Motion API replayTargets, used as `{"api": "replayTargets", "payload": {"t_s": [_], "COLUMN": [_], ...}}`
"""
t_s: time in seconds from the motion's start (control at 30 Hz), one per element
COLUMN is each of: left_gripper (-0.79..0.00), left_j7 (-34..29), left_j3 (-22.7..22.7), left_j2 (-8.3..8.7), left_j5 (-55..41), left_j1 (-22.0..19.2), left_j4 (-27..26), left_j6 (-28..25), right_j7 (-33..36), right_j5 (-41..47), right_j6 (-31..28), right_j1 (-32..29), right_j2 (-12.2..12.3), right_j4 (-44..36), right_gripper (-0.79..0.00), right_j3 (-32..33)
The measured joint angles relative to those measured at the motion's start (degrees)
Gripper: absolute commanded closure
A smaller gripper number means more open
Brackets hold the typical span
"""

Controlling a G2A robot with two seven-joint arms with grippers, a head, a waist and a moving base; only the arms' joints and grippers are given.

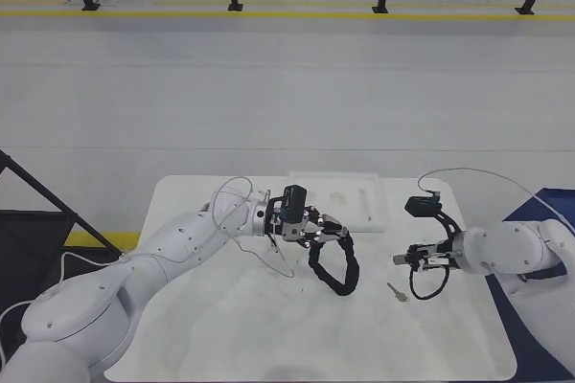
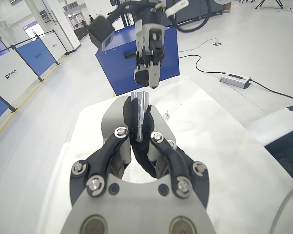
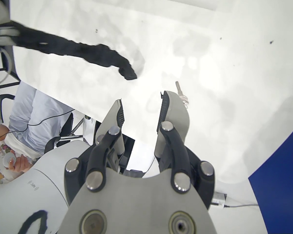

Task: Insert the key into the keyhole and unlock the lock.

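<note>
Black-sleeved, chrome-barrelled lock (image 1: 343,272) tight in left gripper (image 2: 136,112); right gripper (image 3: 141,99) wide near perhaps silver key (image 3: 182,94).

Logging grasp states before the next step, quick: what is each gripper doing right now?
Left gripper: shut on the lock.
Right gripper: open, holding nothing; the key lies close by.

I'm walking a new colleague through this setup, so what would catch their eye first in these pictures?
First, the black sleeved cable lock with its shiny chrome cylinder, gripped by the shut left end effector near the middle of the white table. Then the small silver metal key, lying flat on the table toward the robot's right, with the open right end effector close by, holding nothing.
</note>
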Motion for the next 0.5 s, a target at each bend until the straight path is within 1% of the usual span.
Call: {"api": "replayTargets", "payload": {"t_s": [0.1, 0.2, 0.3, 0.5], "left_gripper": [0.000, 0.000, 0.000, 0.000], "left_j7": [0.03, 0.00, -0.04, 0.01], "left_j3": [0.00, 0.00, 0.00, 0.00], "left_j2": [0.98, 1.84, 2.68, 4.44], "left_j5": [0.10, 0.41, 0.64, 0.89], "left_j1": [0.17, 0.30, 0.42, 0.71], "left_j4": [-1.37, -2.68, -3.74, -5.61], "left_j6": [0.03, 0.00, -0.03, 0.02], "right_j7": [0.77, 2.21, 3.84, 4.80], "right_j5": [-0.68, -4.37, -6.74, -10.66], "right_j6": [2.41, 1.33, -1.83, -9.86], "right_j1": [1.35, 2.60, 3.80, 5.11], "right_j2": [-0.49, -0.82, -1.12, -1.59], "right_j4": [3.52, 5.55, 7.00, 9.39], "right_gripper": [-0.283, -0.302, -0.357, -0.385], "right_j3": [-2.45, -5.55, -8.08, -11.74]}}
